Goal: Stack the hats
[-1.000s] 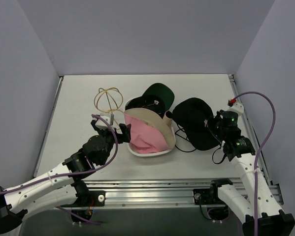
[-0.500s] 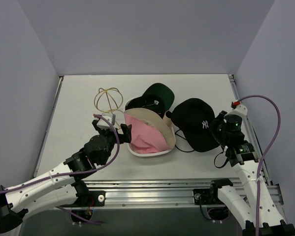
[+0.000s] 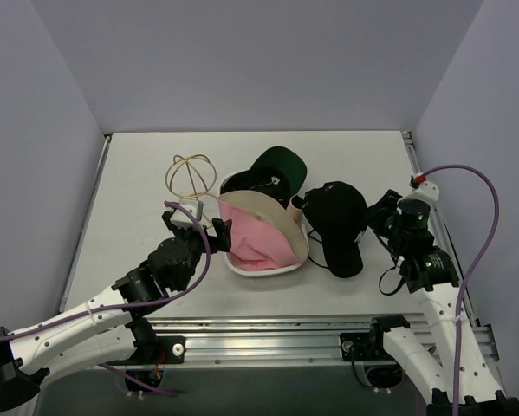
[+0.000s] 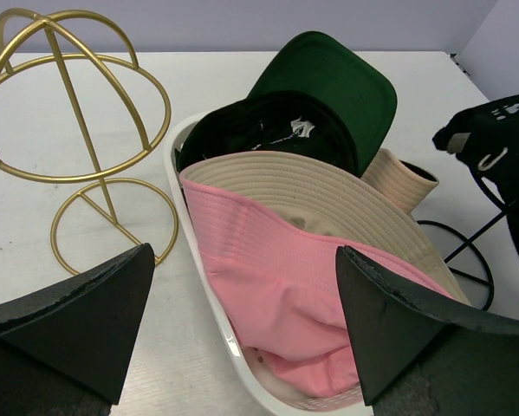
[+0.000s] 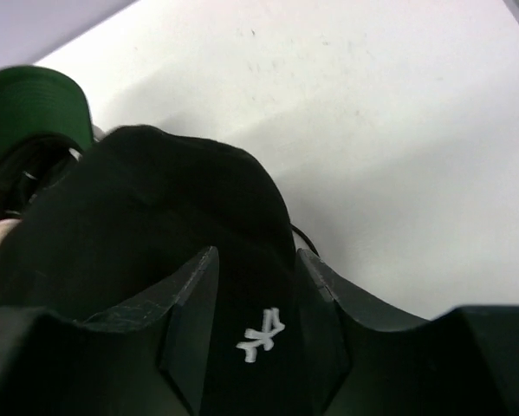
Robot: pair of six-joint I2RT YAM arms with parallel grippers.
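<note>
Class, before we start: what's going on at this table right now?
Two robot arms are stacking hats. The right gripper is opening just to the right of the black cap, which sits bunched on a black stand to the right of the tray. The left gripper hangs open beside the pink hat, which lies in the tray with the green cap. A gold stand is bare.
</note>
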